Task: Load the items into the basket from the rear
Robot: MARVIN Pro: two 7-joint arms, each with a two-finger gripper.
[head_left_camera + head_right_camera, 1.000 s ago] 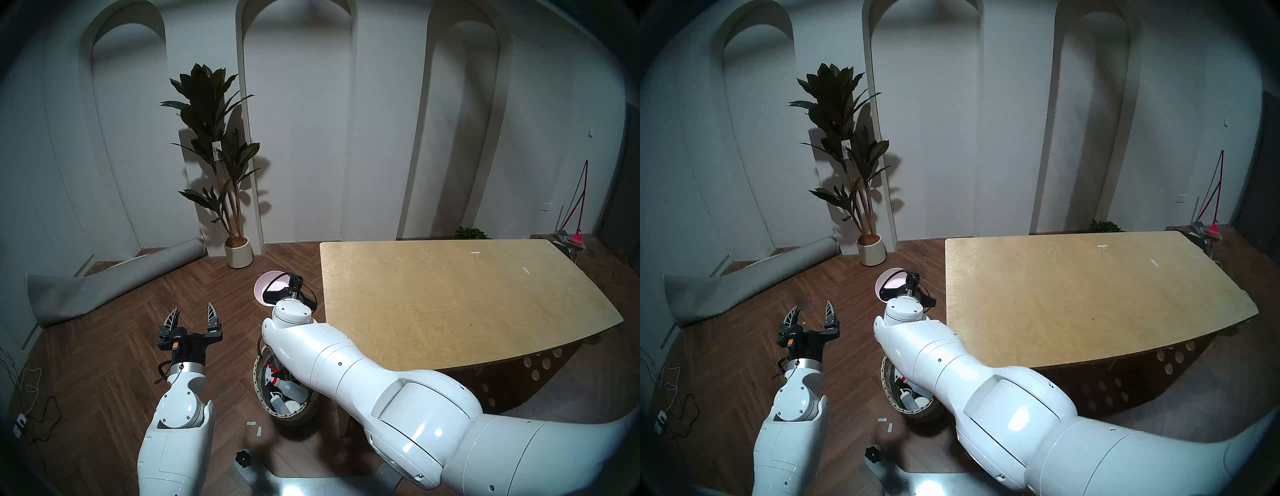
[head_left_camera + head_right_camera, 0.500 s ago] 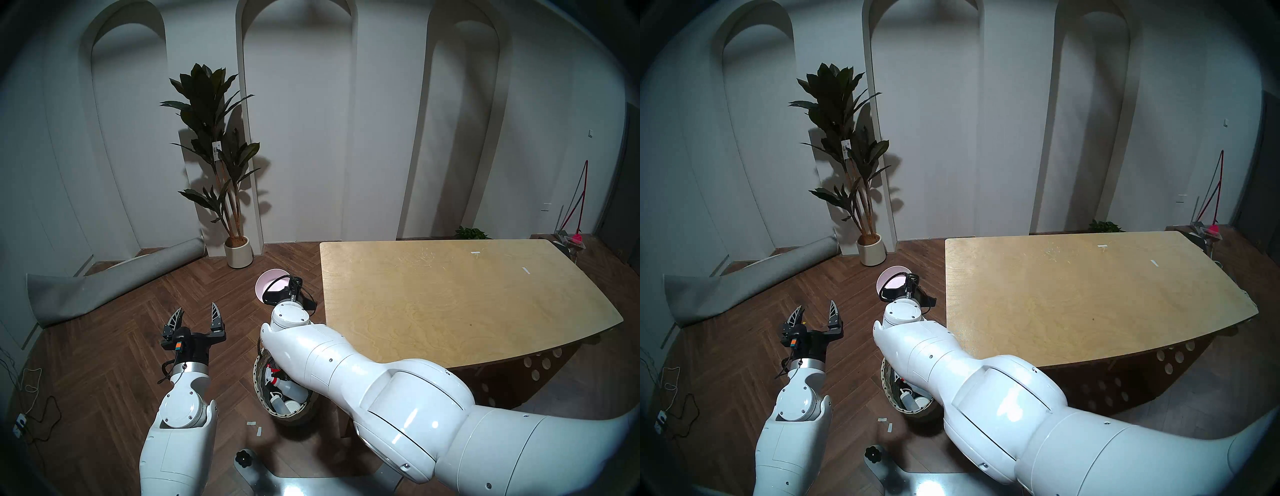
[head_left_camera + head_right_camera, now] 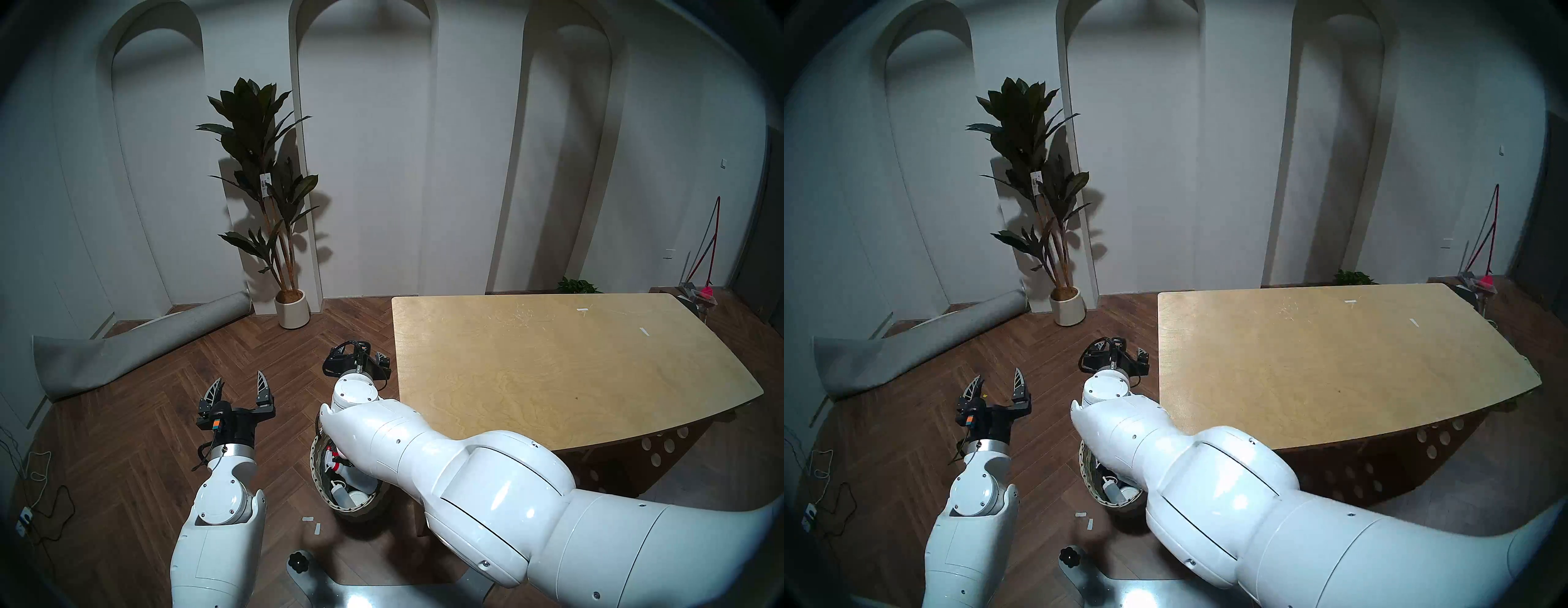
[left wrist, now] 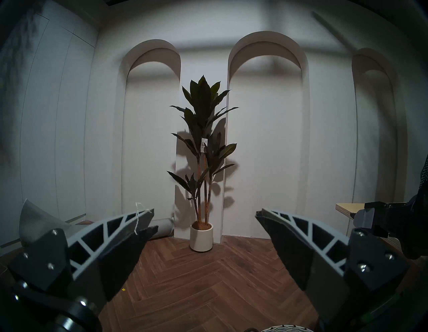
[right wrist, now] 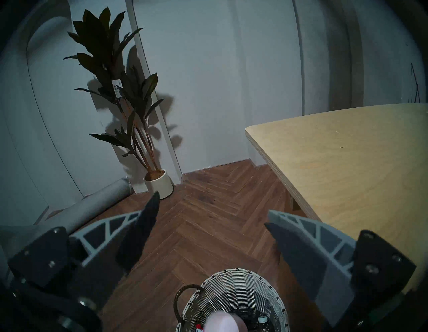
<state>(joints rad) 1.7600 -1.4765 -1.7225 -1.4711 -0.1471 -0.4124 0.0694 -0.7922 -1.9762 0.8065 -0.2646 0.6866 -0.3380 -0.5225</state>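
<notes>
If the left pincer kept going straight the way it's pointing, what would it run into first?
Probably nothing nearby. The left pincer is open and points about level across bare floor toward the potted plant at the far wall. That plant looks like the first thing in line, though depth is unclear.

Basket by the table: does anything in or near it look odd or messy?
Mostly tidy. Inside the basket a pale pink blur, likely the bowl, shows among the bottles; its tilt is unclear. Two white scraps litter the floor beside it.
</notes>
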